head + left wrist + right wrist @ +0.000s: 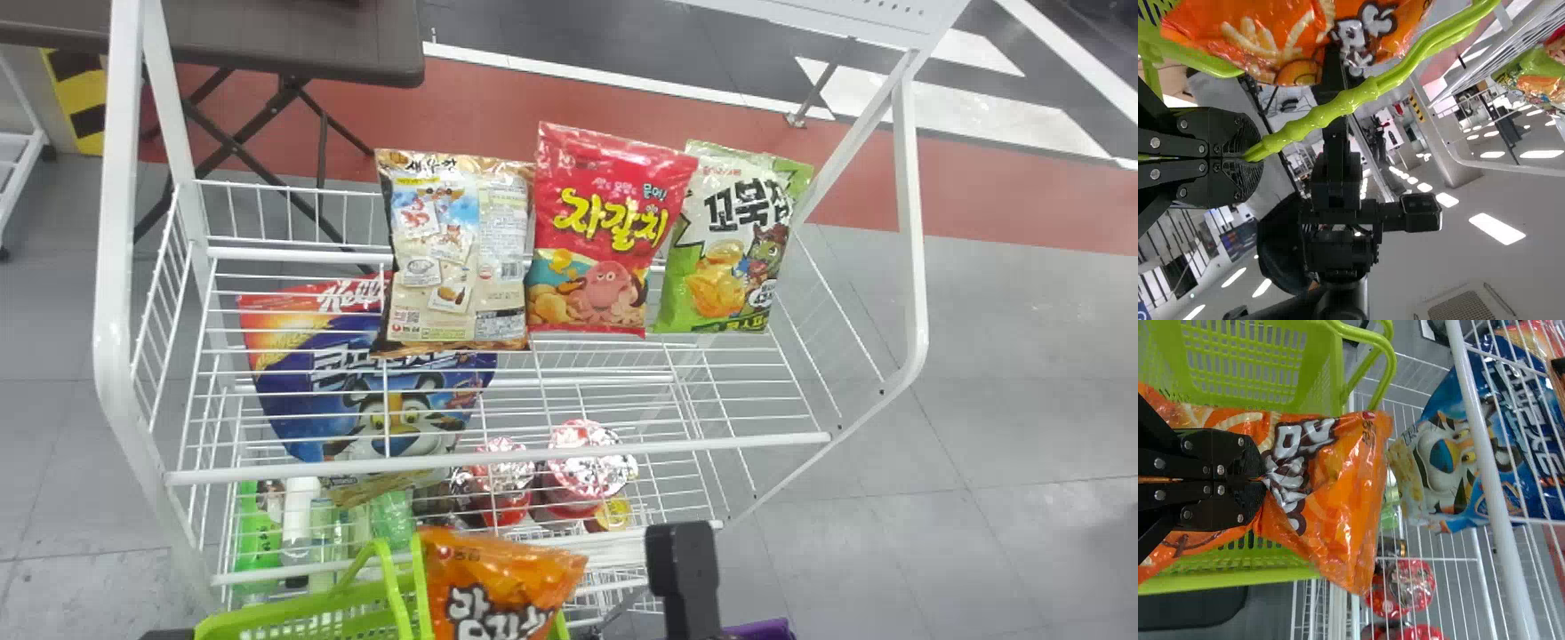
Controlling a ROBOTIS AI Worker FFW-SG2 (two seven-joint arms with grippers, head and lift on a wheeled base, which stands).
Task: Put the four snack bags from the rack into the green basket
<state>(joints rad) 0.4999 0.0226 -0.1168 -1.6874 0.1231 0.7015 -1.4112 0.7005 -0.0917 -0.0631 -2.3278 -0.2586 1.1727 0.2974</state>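
Black parts of my right arm and gripper (pixel 683 578) rise at the head view's bottom edge, beside the orange snack bag (pixel 498 591). In the right wrist view my right gripper (pixel 1263 481) is shut on the middle of that bag (pixel 1338 480), which lies across the opening of the green basket (pixel 1251 563). A black bit of my left gripper's arm (pixel 169 635) shows left of the basket (pixel 311 618). My left gripper (pixel 1248 157) is shut on the green basket handle (pixel 1338 110). Beige (pixel 458 258), red (pixel 605 236) and green (pixel 733 240) bags stand side by side on the rack.
The white wire rack (pixel 498 458) has a front rail between the basket and the standing bags. A blue cereal bag (pixel 382 400), cups (pixel 582 467) and bottles (pixel 258 533) are on lower levels. A dark table (pixel 293 44) stands behind at the left.
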